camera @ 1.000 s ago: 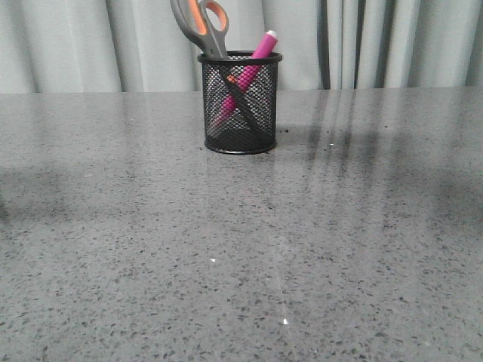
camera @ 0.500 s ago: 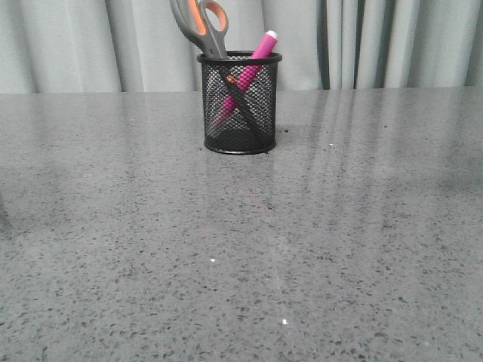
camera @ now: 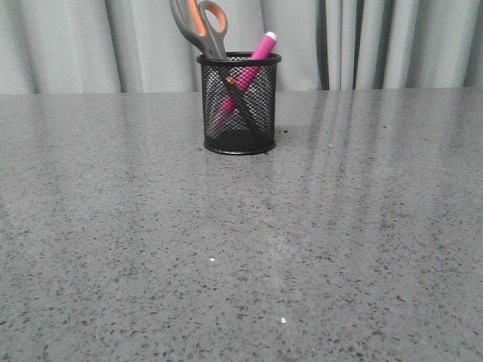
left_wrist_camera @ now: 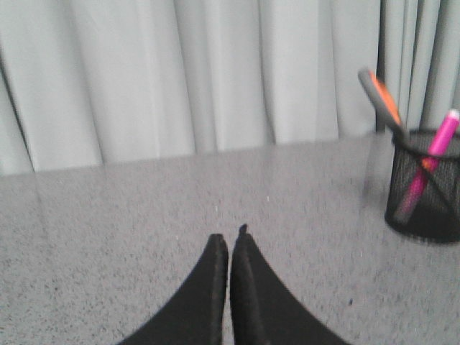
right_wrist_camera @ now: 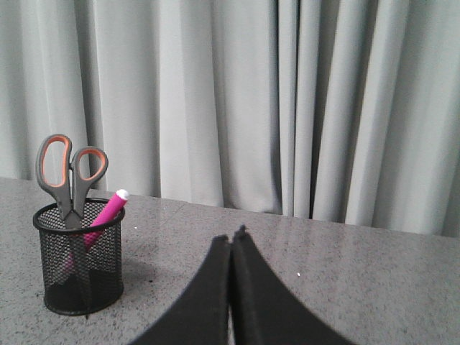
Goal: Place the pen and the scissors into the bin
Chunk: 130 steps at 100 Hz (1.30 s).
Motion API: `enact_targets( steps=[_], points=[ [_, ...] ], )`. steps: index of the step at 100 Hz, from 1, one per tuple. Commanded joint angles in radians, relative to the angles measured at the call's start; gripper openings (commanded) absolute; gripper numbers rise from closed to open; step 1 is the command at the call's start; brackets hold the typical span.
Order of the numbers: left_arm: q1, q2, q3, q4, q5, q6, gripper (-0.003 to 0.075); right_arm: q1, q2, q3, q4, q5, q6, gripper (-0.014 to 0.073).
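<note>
The black mesh bin (camera: 239, 105) stands upright at the back middle of the table. The scissors (camera: 201, 26) stand in it, handles up, leaning left. The pink pen (camera: 259, 51) stands in it too, leaning right, crossing the blades. Neither gripper shows in the front view. My left gripper (left_wrist_camera: 230, 241) is shut and empty, over the table well to the left of the bin (left_wrist_camera: 424, 187). My right gripper (right_wrist_camera: 231, 236) is shut and empty, to the right of the bin (right_wrist_camera: 77, 259), with scissors (right_wrist_camera: 66, 172) and pen (right_wrist_camera: 104, 215) in sight.
The grey speckled table (camera: 241, 249) runs across the front view. A pale pleated curtain (camera: 377, 41) hangs behind its far edge.
Dark shadows at the left and right edges of the table have faded and left the front view. The bin, scissors and pen have not moved.
</note>
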Motion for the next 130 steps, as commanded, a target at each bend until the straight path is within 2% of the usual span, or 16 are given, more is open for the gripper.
enact_targets(
  steps=[1,21,130],
  points=[
    [0.003,-0.08,-0.006,-0.055,-0.016,-0.009,-0.0019,-0.007,-0.078,0.035,0.011,-0.091,-0.009,-0.0069],
    [0.003,-0.168,0.019,-0.07,-0.018,-0.009,-0.0019,-0.007,-0.181,0.061,0.019,-0.086,-0.009,-0.0069],
    [0.003,-0.168,0.019,-0.072,-0.014,-0.009,-0.0019,-0.007,-0.181,0.061,0.019,-0.054,-0.009,-0.0069]
  ],
)
